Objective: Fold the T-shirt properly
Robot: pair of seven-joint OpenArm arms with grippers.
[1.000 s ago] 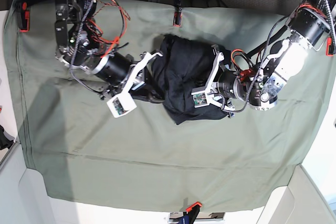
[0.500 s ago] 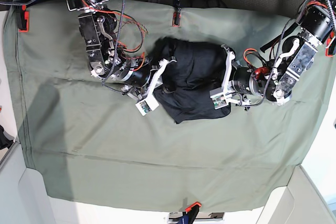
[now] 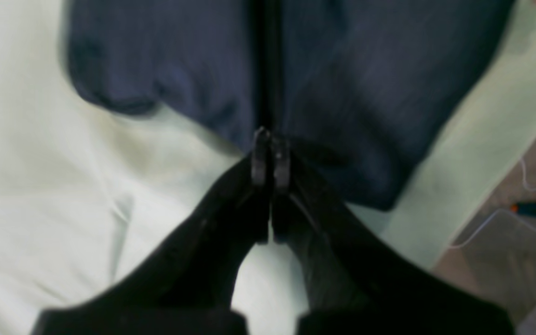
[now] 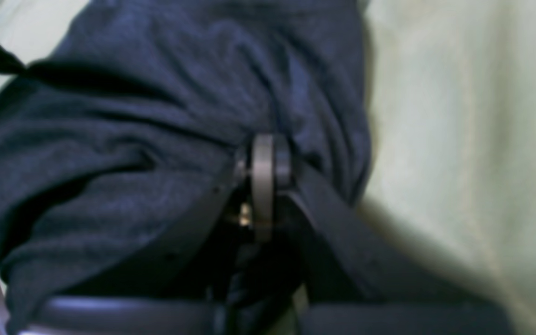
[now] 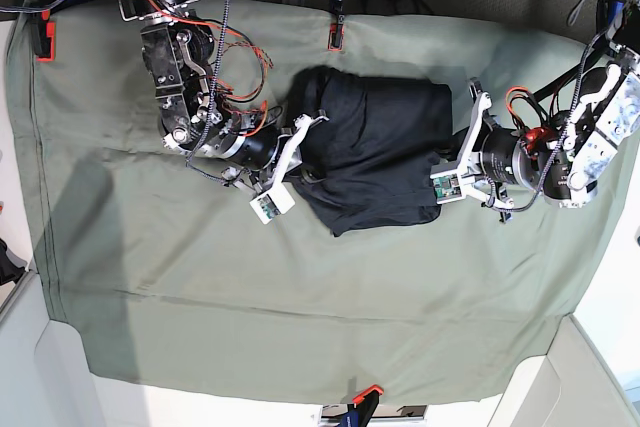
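Green cloth (image 5: 150, 267); T-shirt (image 5: 375, 152) between both end effectors

Matt knit T-shirt (image 5: 375, 152); smooth green cloth (image 5: 200, 277), seemingly woven.

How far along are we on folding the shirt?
Partly done: the T-shirt is already gathered into a compact, still lumpy bundle on the green cloth. In hand: the left claw and the right claw both look shut at its opposite edges. Left: flattening and squaring it.
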